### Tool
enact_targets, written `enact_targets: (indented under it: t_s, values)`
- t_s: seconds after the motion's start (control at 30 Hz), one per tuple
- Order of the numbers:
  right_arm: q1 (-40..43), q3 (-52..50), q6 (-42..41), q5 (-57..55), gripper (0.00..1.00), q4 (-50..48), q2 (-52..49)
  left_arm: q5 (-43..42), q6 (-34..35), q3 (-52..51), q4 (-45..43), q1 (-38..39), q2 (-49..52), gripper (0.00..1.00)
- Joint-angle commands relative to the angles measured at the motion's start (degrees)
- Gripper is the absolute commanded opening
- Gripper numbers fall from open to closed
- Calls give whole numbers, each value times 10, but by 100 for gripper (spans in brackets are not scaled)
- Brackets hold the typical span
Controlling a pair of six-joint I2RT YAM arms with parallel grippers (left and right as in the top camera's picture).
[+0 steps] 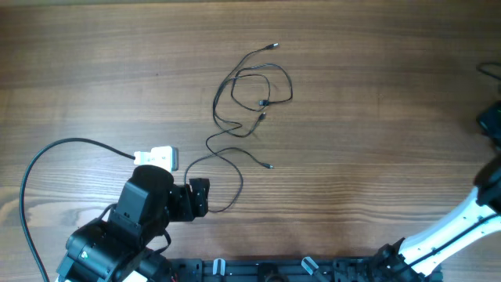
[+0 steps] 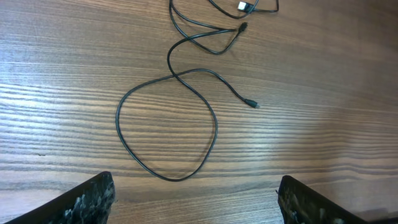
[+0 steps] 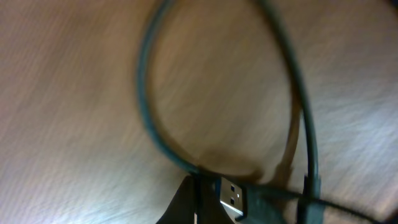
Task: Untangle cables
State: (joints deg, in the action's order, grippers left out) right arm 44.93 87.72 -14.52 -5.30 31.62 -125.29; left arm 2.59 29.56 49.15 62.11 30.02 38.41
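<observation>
The cables (image 1: 252, 98) are thin black wires lying in loose, crossing loops on the middle of the wooden table, with small plug tips at their ends. One wire runs down into a large loop (image 2: 168, 124) just ahead of my left gripper (image 2: 196, 202). That gripper is open and empty, with its fingers wide apart, and it also shows in the overhead view (image 1: 200, 196). My right gripper (image 3: 202, 199) is seen close and blurred. It is shut on a dark cable (image 3: 149, 118) beside a silvery USB plug (image 3: 231, 198). In the overhead view it sits at the far right edge (image 1: 490, 121).
The left arm's white camera unit (image 1: 156, 159) and its thicker black lead (image 1: 47, 157) lie at the left. A free plug tip (image 2: 254, 104) rests on the wood to the right of the loop. The right arm (image 1: 446, 231) crosses the lower right corner.
</observation>
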Motion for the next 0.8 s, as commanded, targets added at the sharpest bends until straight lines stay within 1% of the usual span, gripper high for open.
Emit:
enact_targets:
  t_s: [0.0, 0.03, 0.1, 0.13, 0.17, 0.23, 0.3, 0.4, 0.43, 0.5, 0.57, 0.6, 0.67, 0.77]
  values:
    - [61, -29, -53, 71, 4, 7, -28, -6, -9, 4, -1, 1, 0, 86]
    - [77, -28, -65, 118, 4, 6, -27, -6, -9, 4, -1, 1, 0, 86]
    - [87, -24, -65, 199, 5, 4, -27, -6, -9, 4, -2, 1, 0, 86]
    - [87, -22, -66, 248, 14, 1, -26, -6, -9, 4, -2, 1, 0, 86]
    - [82, -22, -68, 286, 36, -1, -23, -6, -9, 4, -2, 1, 0, 86]
    - [64, -22, -95, 302, 59, 14, -17, -6, -9, 4, -2, 1, 0, 86]
    - [30, -22, -130, 261, 71, 41, -16, -6, -9, 4, -2, 1, 0, 86]
    - [-23, -22, -139, 201, 75, 59, -15, -6, -9, 4, -1, 1, 0, 86]
    - [-62, -22, -142, 162, 76, 64, -12, -6, -9, 4, -1, 1, 0, 86]
    - [-106, -22, -160, 99, 79, 68, 1, -6, -9, 4, -1, 1, 0, 86]
    - [-147, -21, -156, 39, 82, 66, 24, -6, -9, 4, -1, 1, 0, 86]
    - [-167, -21, -152, 2, 85, 61, 40, -6, -9, 4, -1, 1, 0, 86]
    - [-201, -21, -97, -45, 85, 40, 72, -6, -9, 4, -2, 1, 0, 86]
    - [-238, -21, -38, -130, 85, 29, 114, -6, -9, 4, -2, 1, 0, 86]
